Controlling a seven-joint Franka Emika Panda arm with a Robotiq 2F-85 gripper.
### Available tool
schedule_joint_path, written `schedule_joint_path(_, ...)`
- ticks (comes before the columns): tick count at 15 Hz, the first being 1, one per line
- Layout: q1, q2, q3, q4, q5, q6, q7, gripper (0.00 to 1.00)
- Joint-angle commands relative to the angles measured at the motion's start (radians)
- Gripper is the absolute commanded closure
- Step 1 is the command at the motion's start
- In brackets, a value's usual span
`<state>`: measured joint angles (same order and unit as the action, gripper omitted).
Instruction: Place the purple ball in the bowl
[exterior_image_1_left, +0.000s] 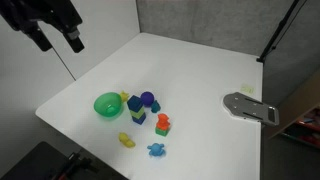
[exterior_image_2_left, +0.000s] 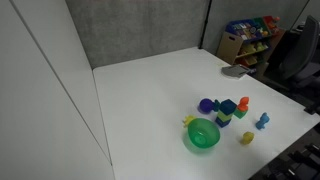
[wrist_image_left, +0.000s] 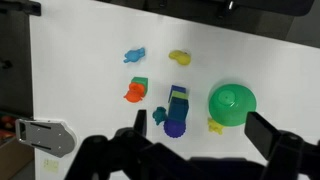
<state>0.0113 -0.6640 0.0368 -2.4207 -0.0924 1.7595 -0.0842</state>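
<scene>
Robotiq gripper (exterior_image_1_left: 58, 41), jaws spread and empty, hangs high above the white table (exterior_image_1_left: 200, 70), the purple ball (wrist_image_left: 175, 128) well below it against stacked toy blocks (wrist_image_left: 178, 100), near the green bowl (exterior_image_1_left: 107, 105).

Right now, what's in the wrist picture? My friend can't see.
A small round purple ball sits on a white table near a bright green round plastic bowl, with other small toys around. The open gripper hangs above them.
</scene>
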Motion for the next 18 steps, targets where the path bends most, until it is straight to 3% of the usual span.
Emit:
schedule_joint_path(1,0.011,0.001,-0.008,0.003,-0.005,-0.003,0.005,0.00)
schedule_joint_path(14,0.011,0.001,-0.008,0.003,-0.005,-0.003,0.006,0.00)
schedule_joint_path(18,0.022,0.057,-0.013,0.033,0.021,0.040,0.001,0.00)
